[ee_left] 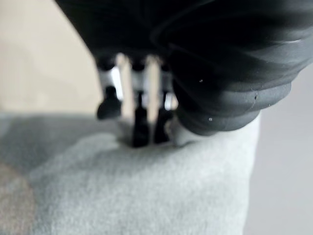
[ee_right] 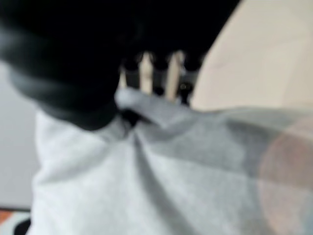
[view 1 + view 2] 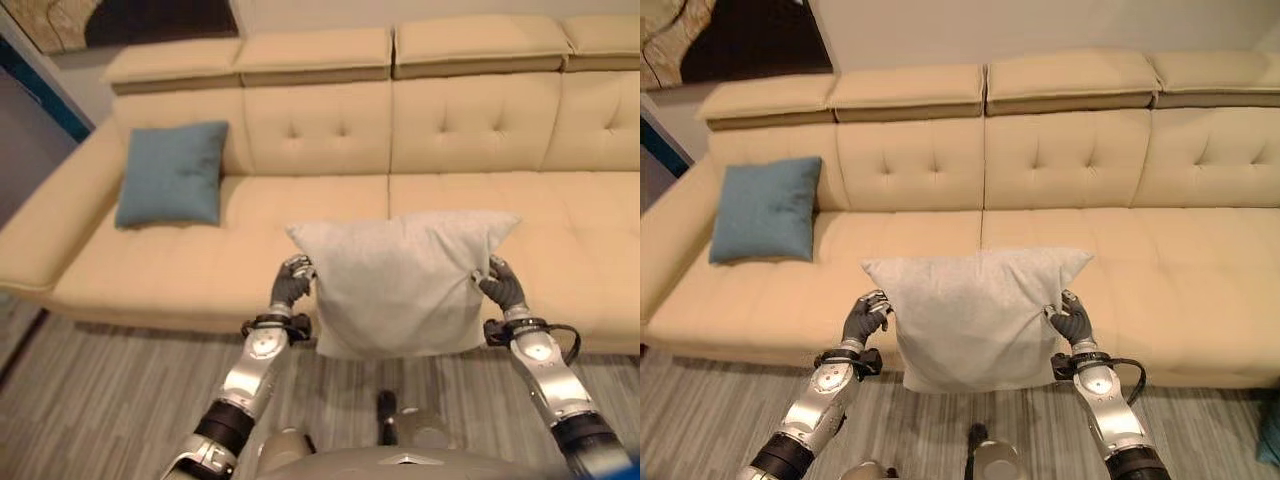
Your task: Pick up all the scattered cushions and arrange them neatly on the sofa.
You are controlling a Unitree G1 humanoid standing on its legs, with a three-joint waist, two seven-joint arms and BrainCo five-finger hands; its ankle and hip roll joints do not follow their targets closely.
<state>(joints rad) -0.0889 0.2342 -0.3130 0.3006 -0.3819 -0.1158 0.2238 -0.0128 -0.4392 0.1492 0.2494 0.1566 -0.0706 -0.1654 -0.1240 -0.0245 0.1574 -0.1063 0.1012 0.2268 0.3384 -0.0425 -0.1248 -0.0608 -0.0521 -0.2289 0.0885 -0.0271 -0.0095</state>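
A blue cushion already rests on the sofa; both robot hands, left robot hand and right robot hand, apparently pinch the grey cushion before it, unplaced.

The sofa is cream-yellow with a buttoned, tufted back. A plain teal-blue cushion leans at its left end. The cushion held before its front edge is plain pale grey. The floor has grey streaked planks.

Grey cushion: held up between left hand and right hand, fingers curled on its edges.
Blue cushion: far left on beige sofa.
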